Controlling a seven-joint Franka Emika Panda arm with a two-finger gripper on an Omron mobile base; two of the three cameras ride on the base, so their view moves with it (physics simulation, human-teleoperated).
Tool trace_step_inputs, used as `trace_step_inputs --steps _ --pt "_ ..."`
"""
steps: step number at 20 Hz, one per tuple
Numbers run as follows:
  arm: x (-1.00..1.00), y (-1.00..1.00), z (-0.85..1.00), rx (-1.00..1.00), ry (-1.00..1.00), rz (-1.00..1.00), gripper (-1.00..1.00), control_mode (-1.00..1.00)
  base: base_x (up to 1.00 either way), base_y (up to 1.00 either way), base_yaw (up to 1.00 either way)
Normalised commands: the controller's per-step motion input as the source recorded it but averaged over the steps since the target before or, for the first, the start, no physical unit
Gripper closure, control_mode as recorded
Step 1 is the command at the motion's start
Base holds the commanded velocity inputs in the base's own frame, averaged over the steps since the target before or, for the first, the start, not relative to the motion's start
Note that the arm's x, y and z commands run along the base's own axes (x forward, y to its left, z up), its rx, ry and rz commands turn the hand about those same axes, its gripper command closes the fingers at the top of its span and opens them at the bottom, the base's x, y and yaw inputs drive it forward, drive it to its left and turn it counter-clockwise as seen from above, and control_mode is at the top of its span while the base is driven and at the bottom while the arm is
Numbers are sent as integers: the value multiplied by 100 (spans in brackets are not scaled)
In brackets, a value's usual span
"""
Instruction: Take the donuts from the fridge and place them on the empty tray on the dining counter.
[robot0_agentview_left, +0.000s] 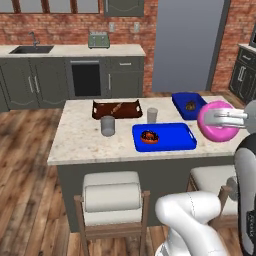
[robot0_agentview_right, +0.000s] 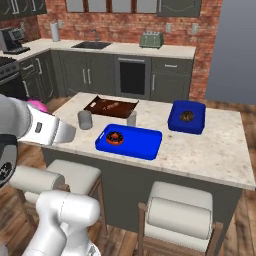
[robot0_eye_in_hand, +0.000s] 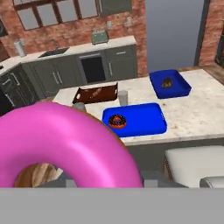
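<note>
Pink icing marks the donut (robot0_agentview_left: 218, 121) that is held in the gripper (robot0_agentview_left: 226, 119); the jaws are closed partway on it, and it is carried in the air, above the near right edge of the dining counter (robot0_agentview_left: 80, 142) as seen in the left base view. In the hand view the pink donut (robot0_eye_in_hand: 65, 144) is pressed close to the camera, with its hole low and to the left.

Ahead of the gripper and below it, the bright blue tray (robot0_agentview_left: 172, 140) is laid on the beige stone top. A chocolate donut (robot0_agentview_left: 149, 136) is already set in the tray's left end, well apart from the gripper. Beyond the bright tray and to its right, a darker blue tray (robot0_agentview_left: 184, 103) is seen with a dark item in it. A brown tray (robot0_agentview_left: 116, 109) is placed farther off to the left, and two grey cups (robot0_agentview_left: 107, 125) (robot0_agentview_left: 152, 115) are stood between the brown tray and the bright blue one.

Cushioned stools (robot0_agentview_left: 112, 197) are tucked under the near side of the counter, below the gripper. A grey door (robot0_agentview_left: 187, 45) is seen shut in the far brick wall, well beyond the gripper.
</note>
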Motion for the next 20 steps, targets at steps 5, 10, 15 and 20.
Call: trace_step_inputs --steps 5,10,15,20 --pt "100 -85 -39 5 49 -14 100 -100 0 0 0" --pt "100 -78 -90 7 27 0 100 -100 0 0 0" --pt "100 -41 -100 2 14 0 100 -100 0 0 0" --pt "100 -23 -77 6 24 5 100 -100 0 0 0"
